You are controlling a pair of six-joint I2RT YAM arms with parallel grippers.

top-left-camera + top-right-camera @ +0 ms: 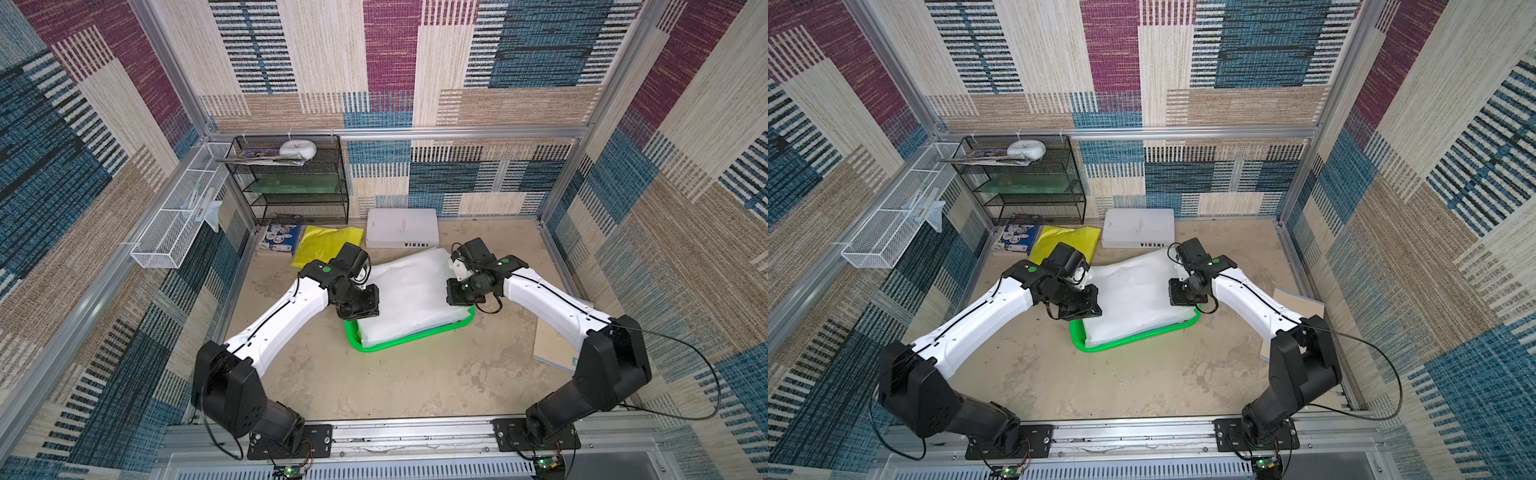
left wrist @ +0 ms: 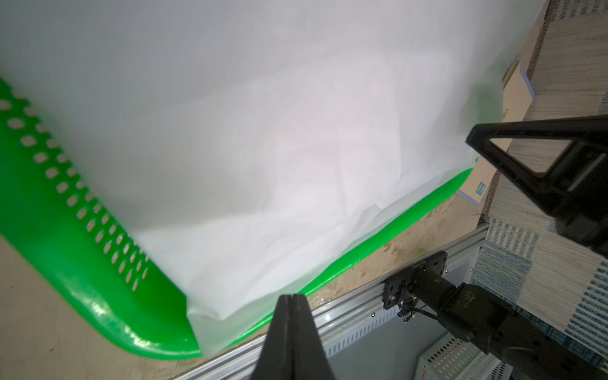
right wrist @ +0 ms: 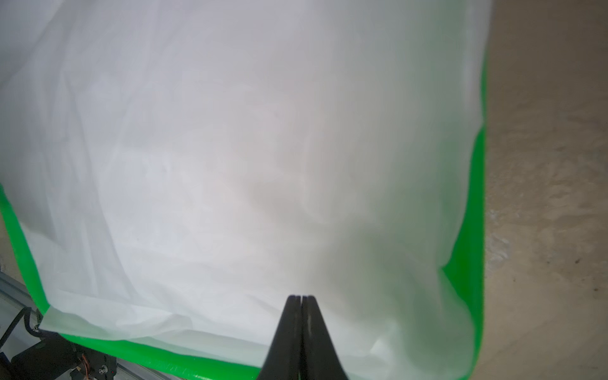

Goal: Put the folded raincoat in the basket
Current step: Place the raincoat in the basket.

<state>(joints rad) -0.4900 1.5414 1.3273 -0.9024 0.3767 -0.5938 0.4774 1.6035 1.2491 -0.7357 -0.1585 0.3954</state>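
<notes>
Work cell, contents from left to right. White wire basket [image 1: 174, 220] fixed to the left wall; not part of the job. Black mesh shelf rack [image 1: 291, 183] in the far left corner, with a picture book [image 1: 282, 237] and a yellow sheet [image 1: 322, 245] on the floor before it. Left gripper [image 2: 291, 298]: jaws together, tips poised over the near left corner of the raincoat, no film visibly between them; whether they touch it cannot be told. Raincoat [image 1: 409, 295]: white, translucent, folded to a flat pad, lying in the green basket [image 1: 399, 343] at the middle of the table. In both top views its near edge sits inside the near rim, while its far end runs up over the hidden far side of the basket towards a white box [image 1: 402, 227] at the back wall. The right wrist view shows thin film lapping over part of the rim. Right gripper [image 3: 301, 298]: jaws together, above the right part of the raincoat, holding nothing that shows. Cardboard-backed notepad [image 1: 552, 351] on the floor beneath the right arm. Status, as judged: placement largely done, with the raincoat resting in the basket and neither tool gripping it. Remaining: perhaps tucking the far end and overhanging edges inside the rim, then drawing both arms clear.
</notes>
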